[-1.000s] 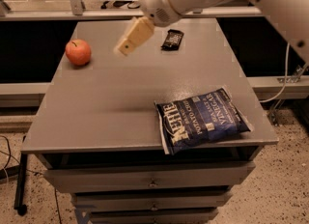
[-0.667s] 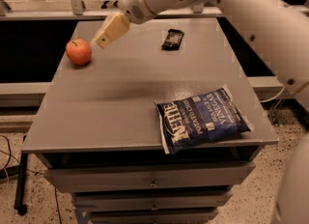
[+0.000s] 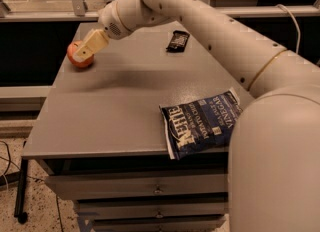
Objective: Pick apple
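The apple (image 3: 80, 58) is small, round and orange-red. It sits near the far left corner of the grey table (image 3: 115, 111). My gripper (image 3: 86, 50) reaches in from the right on a long white arm, and its tan fingers (image 3: 92, 44) overlap the apple's right side and hide part of it. I cannot tell whether they touch the apple.
A blue chip bag (image 3: 200, 124) lies at the table's front right edge. A small dark snack packet (image 3: 178, 40) lies at the far middle. My white arm (image 3: 220, 36) spans the table's right half. Drawers sit below the tabletop. Office chairs stand behind a rail.
My gripper has swept left across the far side of the table, from near the dark packet to the apple. The apple, bag and packet have not moved.
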### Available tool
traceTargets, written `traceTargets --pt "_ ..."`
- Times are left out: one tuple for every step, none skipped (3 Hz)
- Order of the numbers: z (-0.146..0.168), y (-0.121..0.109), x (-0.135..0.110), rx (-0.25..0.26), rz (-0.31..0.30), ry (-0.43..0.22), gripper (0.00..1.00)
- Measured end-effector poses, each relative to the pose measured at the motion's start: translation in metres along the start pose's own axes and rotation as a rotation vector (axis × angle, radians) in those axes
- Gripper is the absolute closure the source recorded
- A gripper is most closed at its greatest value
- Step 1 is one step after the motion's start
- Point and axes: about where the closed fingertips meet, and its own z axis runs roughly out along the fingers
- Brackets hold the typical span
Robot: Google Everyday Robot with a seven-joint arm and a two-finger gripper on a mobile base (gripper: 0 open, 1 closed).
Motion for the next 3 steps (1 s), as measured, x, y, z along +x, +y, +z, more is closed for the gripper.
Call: traceTargets --pt "0.028 -0.003 0.013 -0.012 0.028 0.008 0.00" --pt "0.047 -0.007 0.019 -0.017 0.049 0.003 0.00" --pt "0.063 -0.007 0.022 -0.028 0.067 -0.003 0.00"
